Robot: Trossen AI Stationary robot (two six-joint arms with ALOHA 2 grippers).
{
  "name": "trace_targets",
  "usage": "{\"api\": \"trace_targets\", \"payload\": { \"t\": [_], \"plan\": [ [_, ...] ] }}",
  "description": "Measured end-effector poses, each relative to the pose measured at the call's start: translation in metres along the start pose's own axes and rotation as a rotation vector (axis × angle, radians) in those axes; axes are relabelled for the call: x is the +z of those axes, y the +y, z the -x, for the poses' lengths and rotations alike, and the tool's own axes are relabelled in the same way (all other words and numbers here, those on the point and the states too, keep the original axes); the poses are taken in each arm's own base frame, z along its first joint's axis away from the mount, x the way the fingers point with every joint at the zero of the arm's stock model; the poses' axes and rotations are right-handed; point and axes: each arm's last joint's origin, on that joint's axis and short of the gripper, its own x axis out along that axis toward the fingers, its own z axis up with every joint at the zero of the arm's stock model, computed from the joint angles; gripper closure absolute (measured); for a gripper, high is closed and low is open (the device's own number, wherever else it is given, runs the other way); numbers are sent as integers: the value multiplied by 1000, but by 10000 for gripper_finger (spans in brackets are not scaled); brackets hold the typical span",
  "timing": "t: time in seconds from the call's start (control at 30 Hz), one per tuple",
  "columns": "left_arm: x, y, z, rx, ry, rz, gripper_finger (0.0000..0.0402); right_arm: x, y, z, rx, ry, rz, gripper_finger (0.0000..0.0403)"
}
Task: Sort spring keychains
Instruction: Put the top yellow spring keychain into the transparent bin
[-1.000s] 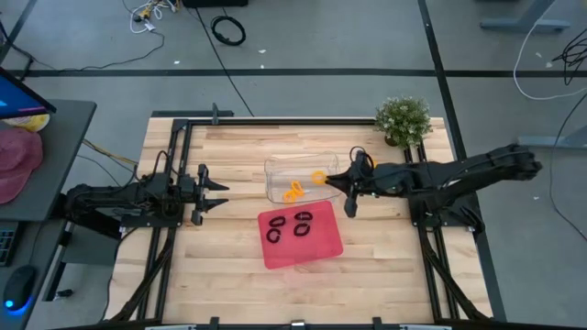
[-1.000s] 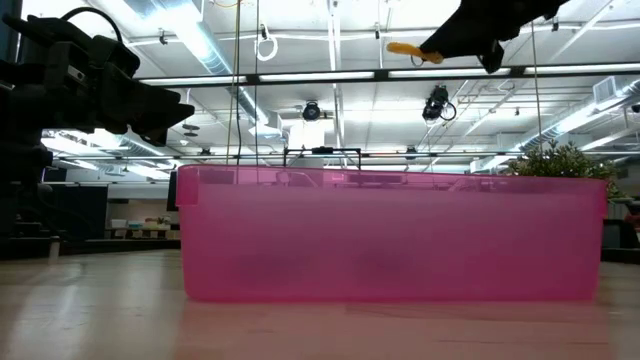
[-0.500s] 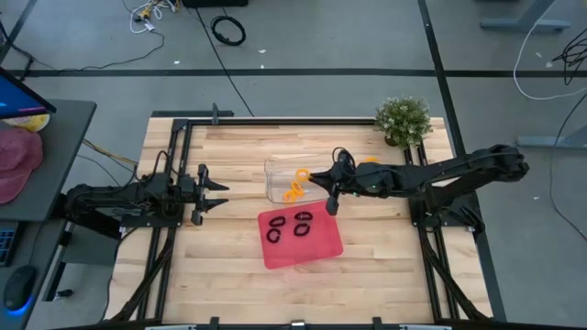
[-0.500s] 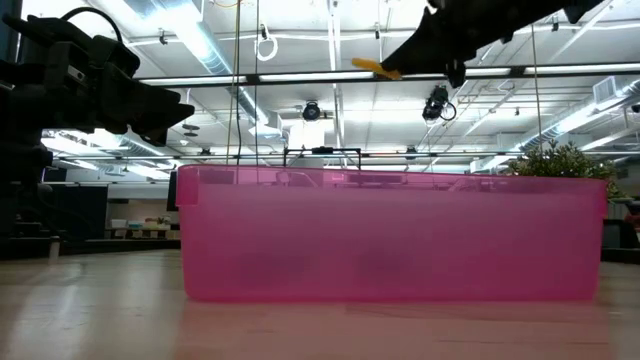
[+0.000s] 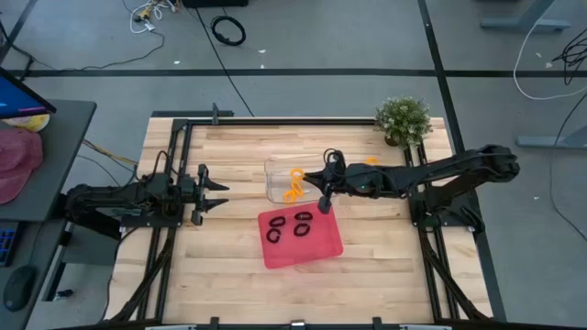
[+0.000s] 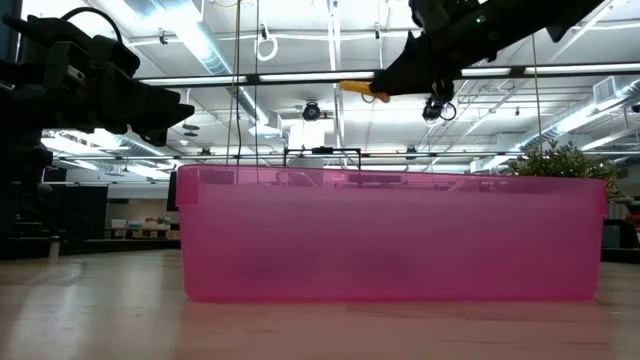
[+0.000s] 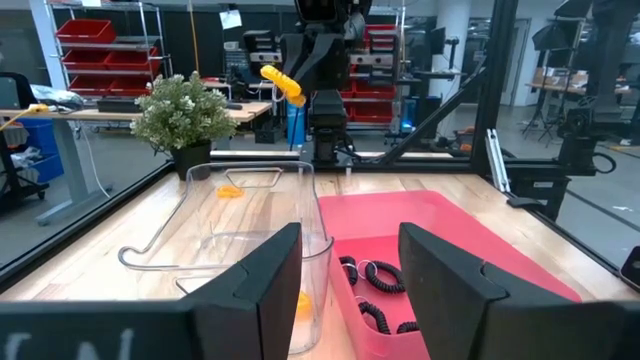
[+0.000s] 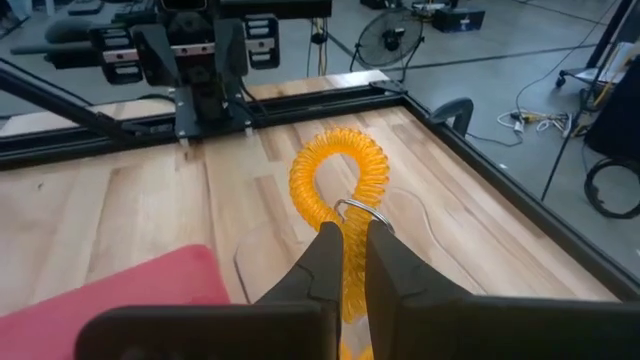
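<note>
The right gripper (image 8: 345,262) jaws clamp a coiled orange spring keychain (image 8: 337,178); left gripper (image 7: 345,285) jaws stand apart.

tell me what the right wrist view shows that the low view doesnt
Only the right wrist view shows the orange coiled spring keychain as a full loop with its small metal ring, the clear plastic bin beneath it, and the waiting left arm at the table's far edge.

Only the low view shows the translucent pink-red plastic tray side-on across the picture and the potted green plant behind it.

Both show the right gripper shut on that keychain, held up in the air.
</note>
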Motion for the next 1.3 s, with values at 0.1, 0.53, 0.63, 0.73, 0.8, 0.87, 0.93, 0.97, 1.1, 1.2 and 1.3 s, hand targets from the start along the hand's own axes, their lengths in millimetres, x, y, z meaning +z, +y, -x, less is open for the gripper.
{"api": "trace_targets", "payload": {
  "t": [0.1, 0.53, 0.63, 0.73, 0.8, 0.87, 0.93, 0.97, 1.1, 1.2, 1.3],
  "plan": [
    [0, 0, 0, 0, 0, 0, 229, -1, -1, -5, -6, -9, 1, 388],
    [0, 0, 0, 0, 0, 0, 229, -6, -7, -18, -55, -15, -9, 388],
    [0, 0, 0, 0, 0, 0, 229, -7, -8, -19, -71, -15, 1, 388],
    [0, 0, 0, 1, 0, 0, 229, -4, -10, -19, -76, -40, -3, 388],
    [0, 0, 0, 0, 0, 0, 229, -2, -12, -20, -82, -57, -5, 388],
    [0, 0, 0, 0, 0, 0, 229, -1, -16, -21, -91, -61, -6, 388],
    [0, 0, 0, 1, 0, 0, 229, -1, -19, -22, -103, -61, -9, 388],
    [0, 0, 0, 0, 0, 0, 229, -1, -21, -22, -109, -60, -10, 388],
    [0, 0, 0, 0, 0, 0, 229, -1, -26, -23, -126, -56, -13, 388],
    [0, 0, 0, 0, 0, 0, 229, -2, -30, -24, -139, -41, -5, 388],
    [0, 0, 0, 0, 0, 0, 229, -3, -35, -25, -154, -24, -2, 388]
  ]
}}
